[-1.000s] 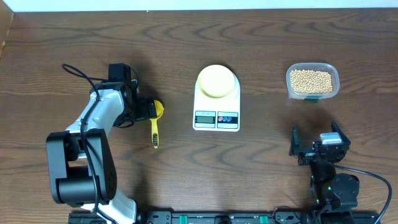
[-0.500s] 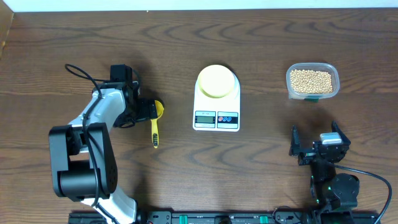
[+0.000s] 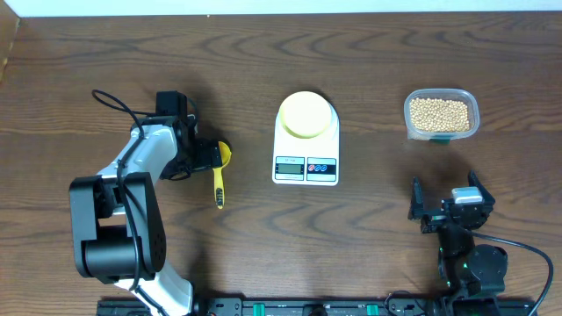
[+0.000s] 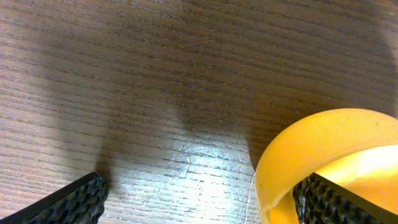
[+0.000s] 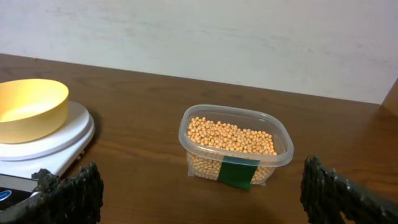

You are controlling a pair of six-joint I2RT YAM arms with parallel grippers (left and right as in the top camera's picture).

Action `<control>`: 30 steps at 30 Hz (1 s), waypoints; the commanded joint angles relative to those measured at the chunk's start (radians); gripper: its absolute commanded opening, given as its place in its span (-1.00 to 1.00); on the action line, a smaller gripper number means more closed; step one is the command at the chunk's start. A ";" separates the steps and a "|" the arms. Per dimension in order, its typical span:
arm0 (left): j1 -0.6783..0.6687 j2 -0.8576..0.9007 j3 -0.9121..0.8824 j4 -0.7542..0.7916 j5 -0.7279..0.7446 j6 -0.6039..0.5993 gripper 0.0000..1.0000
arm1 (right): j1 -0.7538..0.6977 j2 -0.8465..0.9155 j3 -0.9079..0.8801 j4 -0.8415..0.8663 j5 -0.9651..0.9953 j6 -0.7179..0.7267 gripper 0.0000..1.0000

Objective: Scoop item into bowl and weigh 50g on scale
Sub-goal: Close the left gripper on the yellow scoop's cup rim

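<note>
Overhead: the pale-yellow bowl (image 3: 306, 115) sits on the white scale (image 3: 305, 149) at mid-bench (image 3: 263, 61), and the beans (image 3: 439, 112) fill a clear container (image 3: 475, 111) well to its right. The left end effector (image 3: 213, 156), spread wide, is at the head of a yellow scoop (image 3: 219, 186) lying on the wood. The right end effector (image 3: 445, 200), also spread, hangs near the front edge. Left wrist: ridged fingers (image 4: 74, 200) stand apart, one overlapping the scoop's rim, pinching nothing. Right wrist: empty fingers frame the container, with bowl and scale to its left.
</note>
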 commanded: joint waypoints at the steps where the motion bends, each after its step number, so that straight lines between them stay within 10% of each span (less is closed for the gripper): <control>1: 0.006 0.038 -0.014 0.001 -0.008 0.005 0.95 | 0.007 -0.005 -0.001 -0.005 -0.006 -0.007 0.98; 13: 0.006 0.038 -0.014 0.005 -0.008 0.005 0.95 | 0.007 -0.005 -0.001 -0.005 -0.006 -0.006 0.99; 30: 0.006 0.038 -0.014 0.005 -0.008 0.005 -0.39 | 0.007 -0.005 -0.001 -0.005 -0.006 -0.007 0.99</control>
